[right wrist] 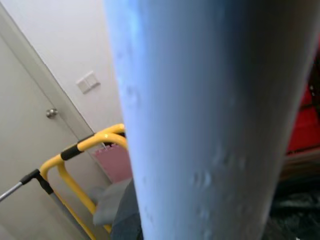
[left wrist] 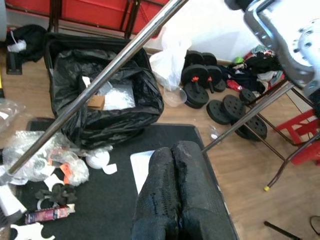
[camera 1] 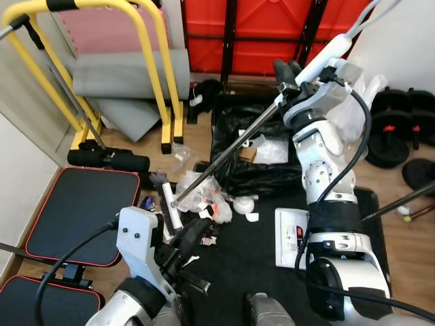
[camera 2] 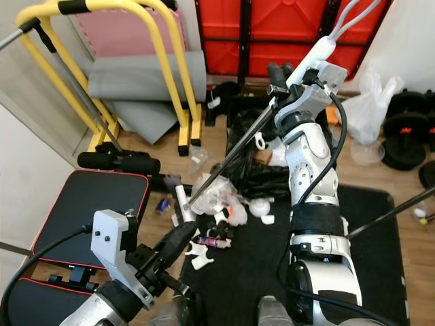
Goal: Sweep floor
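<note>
**Operator:** Firstly, the head views: why is the broom handle held at a slant?

**Technician:** The right claw is clamped on the upper end, raised high, so the metal shaft runs down and leftward to the litter pile at the edge of the black mat. The slant puts the low end at the debris, just in front of the black bin bag.

**Operator:** And the left claw?

**Technician:** Fingers together, holding nothing, low and near the litter, apart from the shaft.

**Operator:** Left wrist view?

**Technician:** Closed fingertips point over the mat; the shaft crosses above them, litter beside.

**Operator:** Right wrist view?

**Technician:** Pale grip close against the lens; yellow frame behind.
</note>
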{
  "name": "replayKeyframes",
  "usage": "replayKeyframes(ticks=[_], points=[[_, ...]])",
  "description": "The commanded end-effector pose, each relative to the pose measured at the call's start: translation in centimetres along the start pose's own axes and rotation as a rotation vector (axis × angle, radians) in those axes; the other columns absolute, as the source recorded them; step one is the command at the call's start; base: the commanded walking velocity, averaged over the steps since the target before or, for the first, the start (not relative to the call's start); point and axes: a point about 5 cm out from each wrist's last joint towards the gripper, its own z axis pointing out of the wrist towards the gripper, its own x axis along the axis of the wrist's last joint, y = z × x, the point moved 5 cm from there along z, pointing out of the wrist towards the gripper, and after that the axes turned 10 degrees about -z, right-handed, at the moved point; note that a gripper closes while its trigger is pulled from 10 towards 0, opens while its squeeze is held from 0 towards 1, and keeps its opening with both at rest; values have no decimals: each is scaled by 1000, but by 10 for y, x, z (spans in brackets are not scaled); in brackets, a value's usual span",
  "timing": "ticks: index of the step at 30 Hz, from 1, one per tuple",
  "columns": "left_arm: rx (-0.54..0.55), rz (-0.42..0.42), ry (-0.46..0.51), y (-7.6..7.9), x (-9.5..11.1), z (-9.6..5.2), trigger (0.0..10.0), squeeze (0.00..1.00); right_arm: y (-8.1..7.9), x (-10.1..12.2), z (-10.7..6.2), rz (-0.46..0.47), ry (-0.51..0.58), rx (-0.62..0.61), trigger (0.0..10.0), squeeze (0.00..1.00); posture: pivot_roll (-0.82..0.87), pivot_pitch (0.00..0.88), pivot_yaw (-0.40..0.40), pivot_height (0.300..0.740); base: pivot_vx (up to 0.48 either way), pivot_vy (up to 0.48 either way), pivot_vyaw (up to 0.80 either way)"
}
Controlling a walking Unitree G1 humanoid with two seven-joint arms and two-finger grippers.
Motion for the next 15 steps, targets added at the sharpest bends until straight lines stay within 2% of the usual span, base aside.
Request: replayKeyframes(ticks=[1,6,8,10,15], points=[[-64,-9,-45,9,-6,-3,10000,0,-2,-10,-2,36,-18,0,10000,0,2,336,19,740,0,0,0],[-65,-10,-48,9,-5,-4,10000,0,-3,-12,0,36,-17,1,10000,0,1,340,23,740,0,0,0],[-67,-11,-47,10,-4,-3,10000,0,-4,-15,1,14,-21,0,10000,0,-2,344,29,740,0,0,0],[-78,-13,-48,12,-3,-1,10000,0,-1,-24,2,-47,-46,-8,10000,0,4,349,33,740,0,0,0],[-84,-13,-48,14,-1,-1,10000,0,6,-36,-2,-108,-89,-33,10000,0,4,352,36,740,0,0,0]])
